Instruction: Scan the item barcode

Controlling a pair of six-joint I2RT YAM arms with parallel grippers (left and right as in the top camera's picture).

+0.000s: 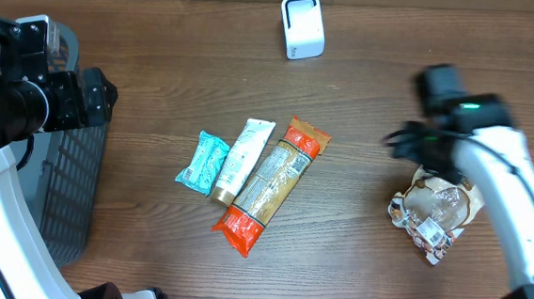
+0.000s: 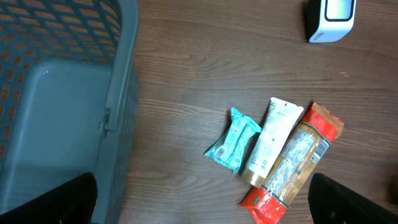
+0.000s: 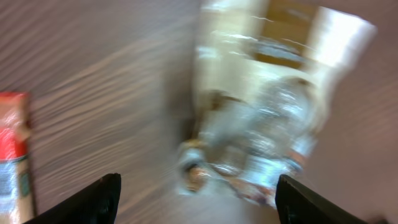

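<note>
A crinkled clear bag with a brown and white label (image 1: 437,210) lies on the table at the right. It fills the blurred right wrist view (image 3: 267,118). My right gripper (image 3: 198,196) hovers over it, open, with both fingers wide apart and nothing between them; in the overhead view the right gripper (image 1: 411,143) sits right over the bag's top. The white scanner (image 1: 302,27) stands at the back centre and shows in the left wrist view as the scanner (image 2: 329,18). My left gripper (image 2: 202,199) is open and empty at the far left, by the basket.
A grey mesh basket (image 1: 66,192) stands at the left edge, the same basket (image 2: 56,112) under the left wrist. In the middle lie a teal packet (image 1: 203,160), a white tube (image 1: 244,157) and a long orange-and-red package (image 1: 272,184), side by side.
</note>
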